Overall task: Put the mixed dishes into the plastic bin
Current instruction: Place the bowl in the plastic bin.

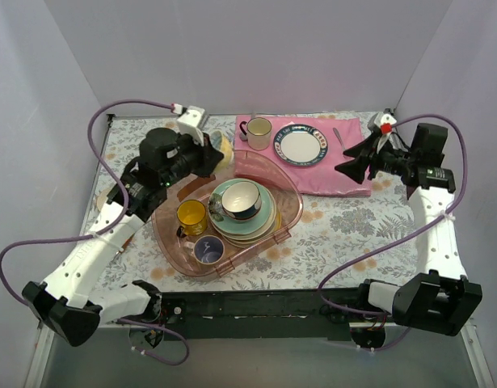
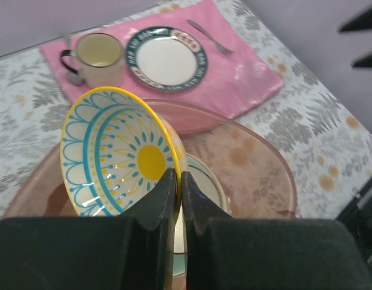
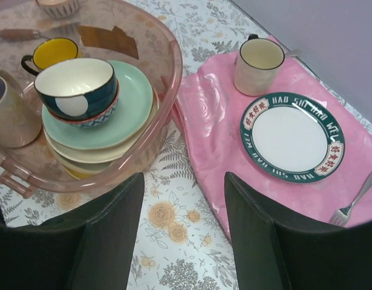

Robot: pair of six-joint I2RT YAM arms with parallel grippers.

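Observation:
My left gripper [image 2: 178, 175] is shut on the rim of a yellow-rimmed bowl [image 2: 113, 151] with a teal pattern, held tilted above the far end of the plastic bin [image 2: 270, 163]. From above, that gripper [image 1: 216, 153] and bowl [image 1: 226, 148] hang over the bin's [image 1: 290, 212] back edge. Inside the bin a dark patterned bowl [image 3: 77, 87] sits on a mint-green plate [image 3: 134, 103] topping a stack of cream plates. A yellow mug [image 3: 52, 53] and a grey mug [image 1: 208, 249] stand beside the stack. My right gripper [image 3: 184, 211] is open and holds nothing, over the tablecloth right of the bin.
A pink cloth [image 1: 345, 174] at the back right carries a cream mug [image 1: 259, 132], a blue-rimmed white plate [image 1: 299, 145] and a fork [image 3: 355, 205]. The cloth's near corner lies against the bin's right side. White walls enclose the table.

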